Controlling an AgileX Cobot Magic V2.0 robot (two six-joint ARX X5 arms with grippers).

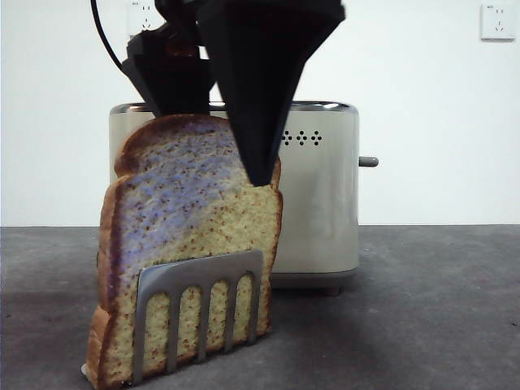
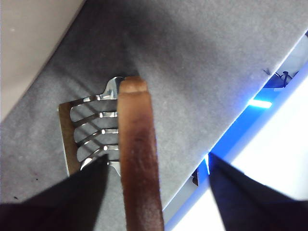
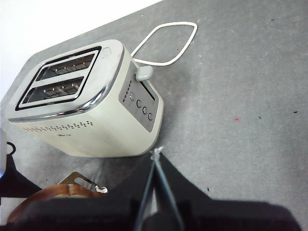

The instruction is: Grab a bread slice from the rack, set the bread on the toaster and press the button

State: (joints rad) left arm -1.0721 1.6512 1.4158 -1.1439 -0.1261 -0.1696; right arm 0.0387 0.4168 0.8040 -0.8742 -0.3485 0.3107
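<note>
Bread slice point(image 2: 137, 159) in rack point(image 2: 84, 139), left pincer point(image 2: 156, 171) astride.

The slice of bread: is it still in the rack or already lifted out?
Still in the rack: the slice of bread stands upright behind its front plate, with the open left gripper around its crust.

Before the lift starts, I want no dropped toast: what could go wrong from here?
1. The left gripper is open astride the bread, with one jaw nearer the crust than the other; closing may push the slice sideways.
2. The bread sits in the light rack; a tilted pull could drag the rack along.
3. The toaster stands close behind, so a low carry might clip its rim.
</note>
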